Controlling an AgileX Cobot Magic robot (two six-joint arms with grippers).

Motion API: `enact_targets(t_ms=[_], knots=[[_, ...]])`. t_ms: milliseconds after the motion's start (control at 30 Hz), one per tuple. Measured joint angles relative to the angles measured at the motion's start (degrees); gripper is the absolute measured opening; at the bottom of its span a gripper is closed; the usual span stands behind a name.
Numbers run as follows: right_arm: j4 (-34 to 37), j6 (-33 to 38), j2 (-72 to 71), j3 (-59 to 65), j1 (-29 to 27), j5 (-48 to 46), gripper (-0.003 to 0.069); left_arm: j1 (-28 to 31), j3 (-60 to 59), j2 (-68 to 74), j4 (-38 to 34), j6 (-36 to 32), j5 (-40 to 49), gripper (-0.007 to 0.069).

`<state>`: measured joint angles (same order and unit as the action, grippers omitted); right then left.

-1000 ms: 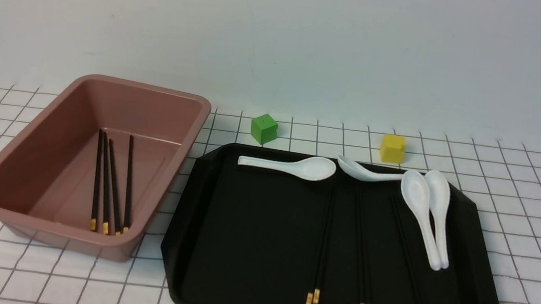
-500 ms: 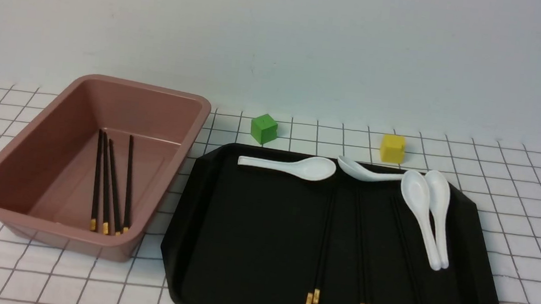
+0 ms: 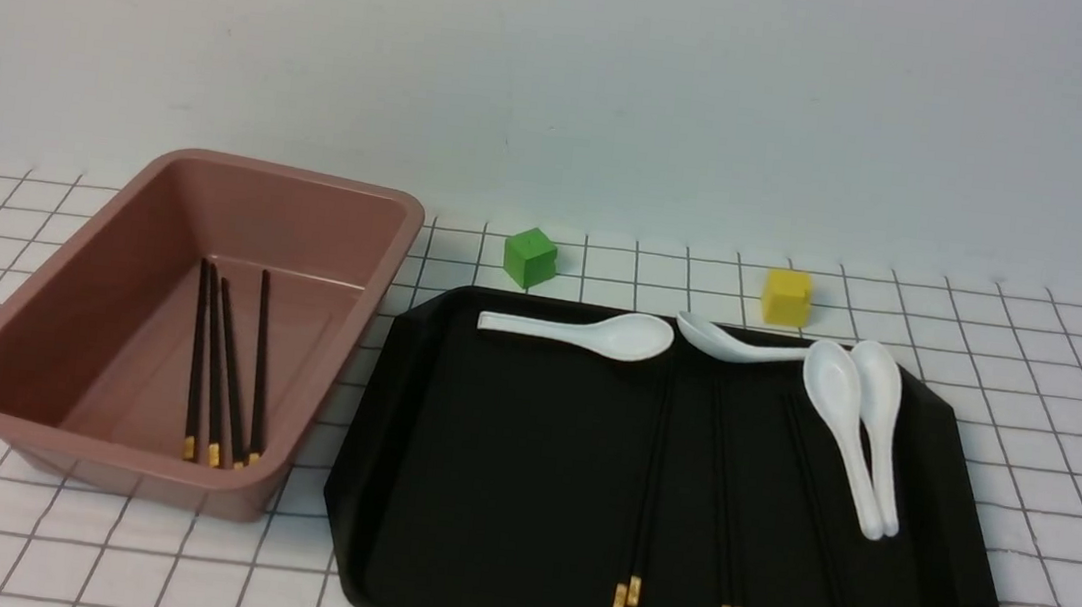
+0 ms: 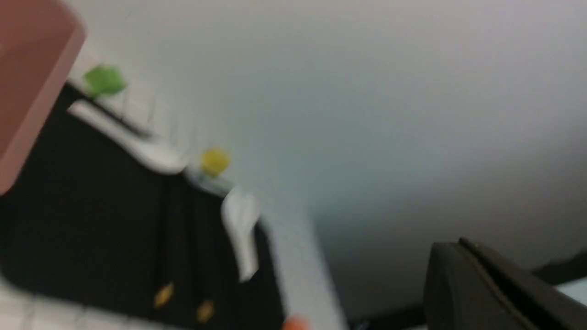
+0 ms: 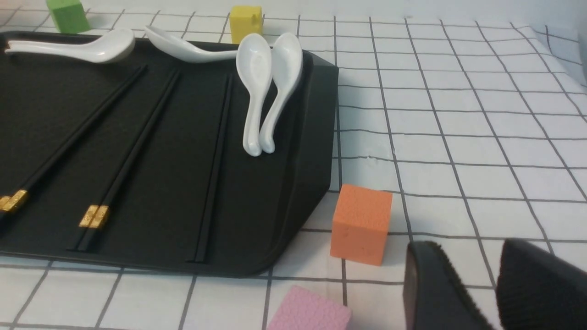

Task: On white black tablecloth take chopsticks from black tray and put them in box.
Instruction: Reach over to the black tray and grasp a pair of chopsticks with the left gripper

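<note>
- Three pairs of long, thin black chopsticks [image 3: 643,495] lie in the large, flat matte black plastic tray [image 3: 484,458]. Their long axes run near-to-far, with thin tips toward the white ceramic spoons [image 3: 835,425]. The two left pairs show gold bands at their near ends.
- Four more such sticks [image 3: 227,371] lie the same way in the deep dusty-pink plastic box [image 3: 311,194]. It stands left of the tray on the white, black-gridded tablecloth [image 3: 1042,417] over the bench.
- The right fingers [image 5: 435,288] are released, narrowly gapped and grasping nothing. They are above the cloth near the orange cube [image 5: 361,224] (off the tray's near right corner), well apart from every chopstick.
- The left fingers [image 4: 477,293] are a dark blur; they are clenched.
</note>
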<state>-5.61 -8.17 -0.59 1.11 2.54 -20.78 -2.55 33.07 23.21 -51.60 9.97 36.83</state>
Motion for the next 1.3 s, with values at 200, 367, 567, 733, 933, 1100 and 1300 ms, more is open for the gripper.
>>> enact_targets(t_ms=[200,367,567,733,933,1100,1300], knots=[[0.00,0.00,0.00,0.00,0.00,0.00,0.0239,-0.18,13.40,31.03,23.82,4.01,31.37,-0.0013],[0.00,0.00,0.00,0.00,0.00,0.00,0.0239,-8.73,16.57,45.14,25.45,6.21,31.41,-0.0013],[0.00,0.00,0.00,0.00,0.00,0.00,0.0239,-25.87,23.40,55.14,26.46,12.61,22.10,-0.0011],[0.00,0.00,0.00,0.00,0.00,0.00,0.0239,-37.85,35.12,67.65,39.96,24.17,17.90,0.0120],[0.00,0.00,0.00,0.00,0.00,0.00,0.0239,-43.65,47.26,79.23,51.06,29.04,17.69,0.0310],[0.00,0.00,0.00,0.00,0.00,0.00,0.0239,-46.45,59.08,90.50,56.82,29.56,17.64,0.0381],[0.00,0.00,0.00,0.00,0.00,0.00,0.0239,-46.52,65.16,98.78,59.33,29.62,18.44,0.0383]])
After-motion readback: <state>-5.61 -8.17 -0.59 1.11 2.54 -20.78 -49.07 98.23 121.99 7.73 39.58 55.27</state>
